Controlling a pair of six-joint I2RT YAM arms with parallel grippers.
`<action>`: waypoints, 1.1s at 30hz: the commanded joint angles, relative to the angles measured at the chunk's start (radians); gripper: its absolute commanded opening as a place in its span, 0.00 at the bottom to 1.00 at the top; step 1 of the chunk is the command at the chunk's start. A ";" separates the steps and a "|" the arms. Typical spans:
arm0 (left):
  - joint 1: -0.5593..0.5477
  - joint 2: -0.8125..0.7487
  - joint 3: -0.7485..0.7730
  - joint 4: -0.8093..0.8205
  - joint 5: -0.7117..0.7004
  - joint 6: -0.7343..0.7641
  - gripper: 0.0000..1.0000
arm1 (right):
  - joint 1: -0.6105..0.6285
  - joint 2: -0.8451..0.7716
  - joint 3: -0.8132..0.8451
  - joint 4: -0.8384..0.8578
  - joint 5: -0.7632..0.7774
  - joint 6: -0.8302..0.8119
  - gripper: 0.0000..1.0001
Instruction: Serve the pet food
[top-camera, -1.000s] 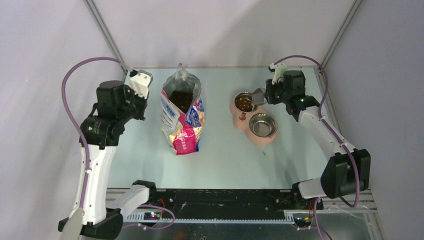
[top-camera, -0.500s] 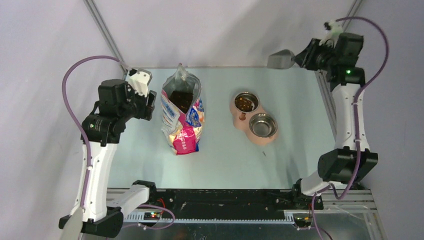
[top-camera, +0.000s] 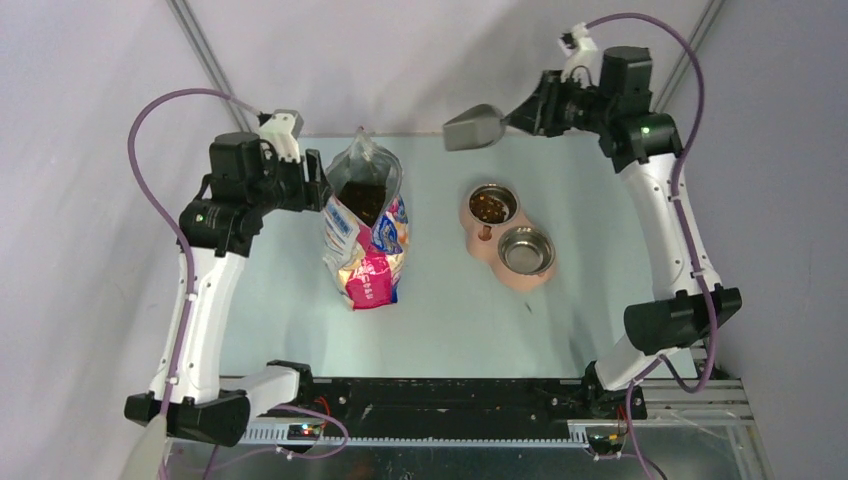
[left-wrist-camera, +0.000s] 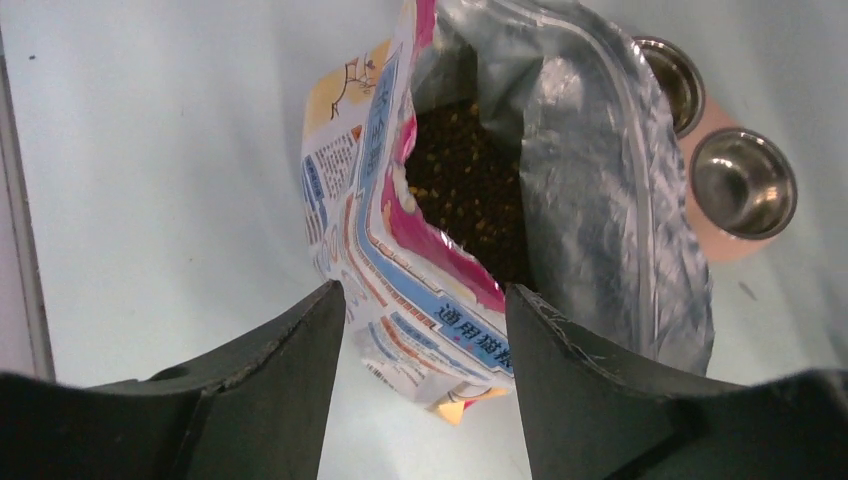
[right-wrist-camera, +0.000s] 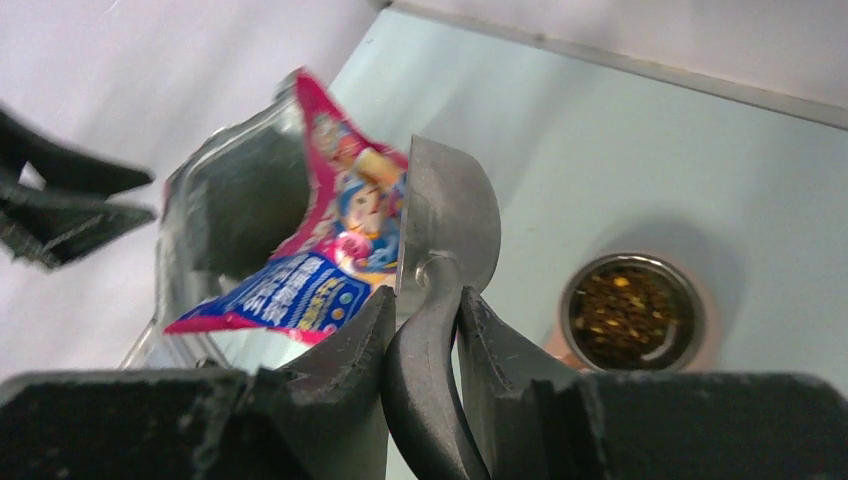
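Observation:
The pet food (top-camera: 362, 199) shows as dark brown kibble inside the open printed bag (top-camera: 365, 250) standing mid-table; it also shows in the left wrist view (left-wrist-camera: 465, 190). More kibble (top-camera: 489, 206) fills the far bowl of a pink double feeder (top-camera: 487, 248); the near bowl (top-camera: 526, 250) holds none. My right gripper (top-camera: 527, 116) is shut on the handle of the grey metal scoop (top-camera: 472, 128), held high between bag and feeder. In the right wrist view the scoop (right-wrist-camera: 450, 215) hangs before the bag. My left gripper (left-wrist-camera: 422, 300) is open, just left of the bag's mouth.
The pale table (top-camera: 450, 310) is bounded by grey walls and metal frame posts (top-camera: 215, 80). A black rail with cables (top-camera: 440, 405) runs along the near edge. A small dark speck (top-camera: 528, 306) lies in front of the feeder.
My right arm lifted the scoop from the far bowl, swung it up to the right, then left toward the bag. My left arm moved closer to the bag.

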 joint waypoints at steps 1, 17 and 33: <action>0.007 0.055 0.071 0.133 -0.039 -0.137 0.66 | 0.110 -0.013 0.084 0.017 0.001 -0.054 0.00; -0.021 0.252 0.142 0.072 -0.080 -0.129 0.50 | 0.445 0.116 0.276 -0.135 0.186 -0.288 0.00; -0.144 0.334 0.154 0.079 -0.108 -0.048 0.04 | 0.572 0.344 0.432 -0.247 0.254 -0.377 0.00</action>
